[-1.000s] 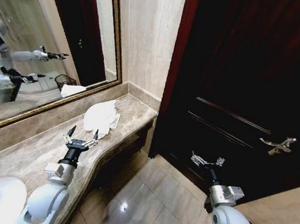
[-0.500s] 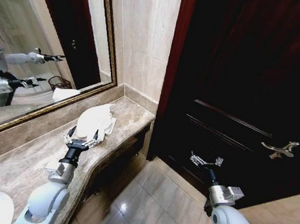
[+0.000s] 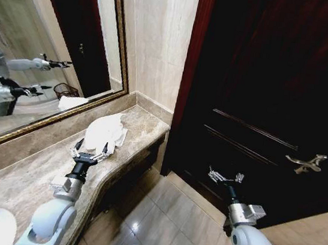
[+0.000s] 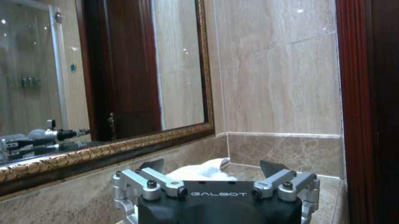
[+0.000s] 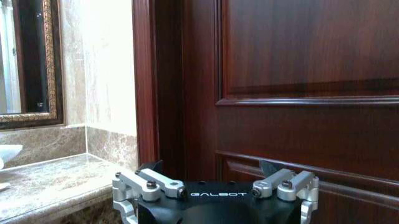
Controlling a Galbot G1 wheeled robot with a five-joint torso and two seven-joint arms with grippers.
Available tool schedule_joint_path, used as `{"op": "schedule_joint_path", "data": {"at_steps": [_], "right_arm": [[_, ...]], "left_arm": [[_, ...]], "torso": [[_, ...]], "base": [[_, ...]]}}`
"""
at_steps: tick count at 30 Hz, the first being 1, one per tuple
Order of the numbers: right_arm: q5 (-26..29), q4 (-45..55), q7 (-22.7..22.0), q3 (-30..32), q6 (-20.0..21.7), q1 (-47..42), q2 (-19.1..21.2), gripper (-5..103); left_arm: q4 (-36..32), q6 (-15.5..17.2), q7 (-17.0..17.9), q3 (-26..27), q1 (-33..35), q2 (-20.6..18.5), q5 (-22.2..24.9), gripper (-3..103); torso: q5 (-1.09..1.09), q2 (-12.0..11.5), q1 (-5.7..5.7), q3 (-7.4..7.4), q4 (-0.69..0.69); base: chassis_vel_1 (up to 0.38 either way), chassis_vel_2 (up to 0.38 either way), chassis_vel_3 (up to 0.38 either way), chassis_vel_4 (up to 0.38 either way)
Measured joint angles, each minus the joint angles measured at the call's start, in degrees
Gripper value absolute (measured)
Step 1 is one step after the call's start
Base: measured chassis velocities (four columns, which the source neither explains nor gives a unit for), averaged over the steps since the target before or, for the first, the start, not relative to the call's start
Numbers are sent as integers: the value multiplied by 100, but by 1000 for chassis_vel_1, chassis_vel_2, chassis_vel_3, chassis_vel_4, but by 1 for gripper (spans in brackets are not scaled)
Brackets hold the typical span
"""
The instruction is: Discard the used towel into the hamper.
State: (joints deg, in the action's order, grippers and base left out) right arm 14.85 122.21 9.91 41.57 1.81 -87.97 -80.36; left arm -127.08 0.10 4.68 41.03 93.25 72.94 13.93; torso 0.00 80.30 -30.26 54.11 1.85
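White towel (image 3: 105,133), crumpled on marble surface (image 3: 24,176) at its corner end. Left gripper (image 3: 90,148) just short of it, fingers spread for grasping. Right gripper (image 3: 224,176) idle before door (image 3: 275,101), fingers spread.

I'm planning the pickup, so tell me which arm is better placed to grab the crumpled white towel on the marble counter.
The left, probably. The left gripper hovers over the beige marble counter with jaws open, just short of the crumpled white towel. The right gripper hangs open above the floor tiles by the dark wooden door, off the counter.
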Motion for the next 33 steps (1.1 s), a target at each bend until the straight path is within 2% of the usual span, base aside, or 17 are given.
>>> {"op": "schedule_joint_path", "data": {"at_steps": [11, 21, 30, 33], "right_arm": [[41, -6, 22, 0, 15, 24, 24, 100], [23, -62, 208, 3, -38, 44, 59, 100], [2, -147, 247, -65, -46, 121, 66, 100], [1, -169, 248, -67, -46, 142, 78, 100]], "left_arm": [[78, 119, 86, -65, -168, -96, -139, 100], [124, 601, 339, -132, -405, -248, -109, 100], [303, 937, 567, -174, -762, -399, 118, 100], [355, 1156, 655, -227, -948, -475, 276, 100]], "torso": [[0, 0, -1, 0, 0], [0, 0, -1, 0, 0], [0, 0, -1, 0, 0], [0, 0, -1, 0, 0]], "base": [[0, 0, 0, 0], [0, 0, 0, 0], [0, 0, 0, 0], [0, 0, 0, 0]]}}
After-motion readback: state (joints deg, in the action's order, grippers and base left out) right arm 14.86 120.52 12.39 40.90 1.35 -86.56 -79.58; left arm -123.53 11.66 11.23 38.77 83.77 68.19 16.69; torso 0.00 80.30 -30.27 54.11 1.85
